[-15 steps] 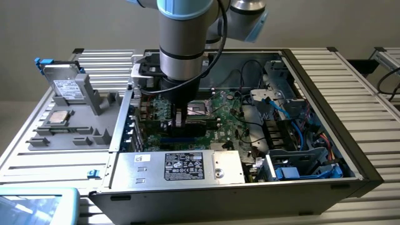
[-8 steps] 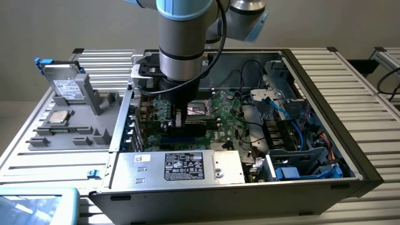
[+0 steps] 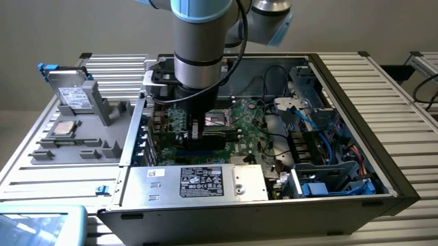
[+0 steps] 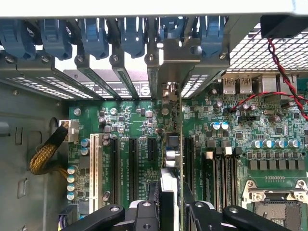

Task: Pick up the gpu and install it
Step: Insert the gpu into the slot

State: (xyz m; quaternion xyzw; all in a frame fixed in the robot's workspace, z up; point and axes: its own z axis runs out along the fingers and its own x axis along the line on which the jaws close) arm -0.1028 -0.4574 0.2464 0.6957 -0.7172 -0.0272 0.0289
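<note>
gpu (image 4: 172,149) upright, edge-on btwn fingers (image 4: 144,214); fingers pinching it; at mobo (image 4: 231,130) slots

On either flank of the gpu (image 4: 172,144), low expansion slots (image 4: 132,168) left flat, open room to pass. At the gpu's bracket end, blue clips (image 4: 94,36) and slot covers (image 4: 86,74) walled the way, while a red-and-black wire (image 4: 284,72) crossed farther off to one side of it.

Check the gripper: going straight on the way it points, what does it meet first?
Probably the green motherboard near the long black expansion slots, reached first by the thin green gpu card held edge-on in the gripper. The remaining gap is unclear.
</note>
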